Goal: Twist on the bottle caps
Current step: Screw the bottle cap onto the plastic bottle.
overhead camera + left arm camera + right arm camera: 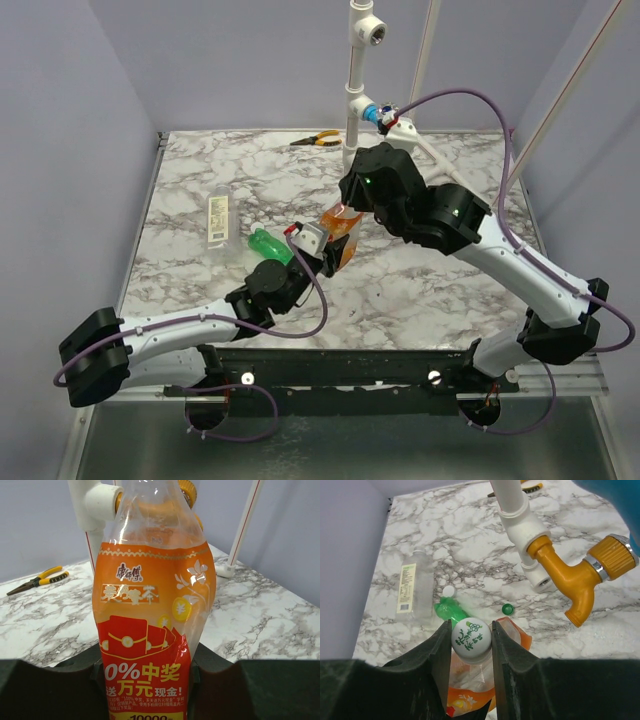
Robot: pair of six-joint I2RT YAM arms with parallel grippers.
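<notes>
Right gripper [470, 630]: dark padded fingers [437, 670] clamped on white printed cap [471, 641], one pad touching each side. Cap round, white, green floral print facing upward toward wrist camera, seated on neck of orange bottle [517, 635].

Left gripper [145, 670]: clenched round lower body of same bottle, one finger [50, 690] on each flank. Bottle wide, translucent, with orange and red wrapper bearing Chinese lettering. Held near centre of marble table [420, 290], leaning in overhead view. Contact between base and tabletop: not discernible.

Green bottle [451, 612]: slim, lying on its side on tabletop, just beside orange bottle on left. No cap seen on it.

Small white cap [449, 591]: loose on tabletop, just beside far end of green bottle.

Dark green cap [507, 609]: loose on tabletop, just beyond shoulder of orange bottle, apart from green bottle.

Clear bottle [415, 590]: lying flat, pale label upward, left of green bottle, toward left table edge.

White pipe frame [360, 60]: upright at rear of table. Orange tap [570, 575] fitted to it, spout downward. Blue tap handle [372, 113] higher up on same frame.

Pliers [315, 140]: yellow handles, lying at far edge of tabletop, well apart from bottles.
</notes>
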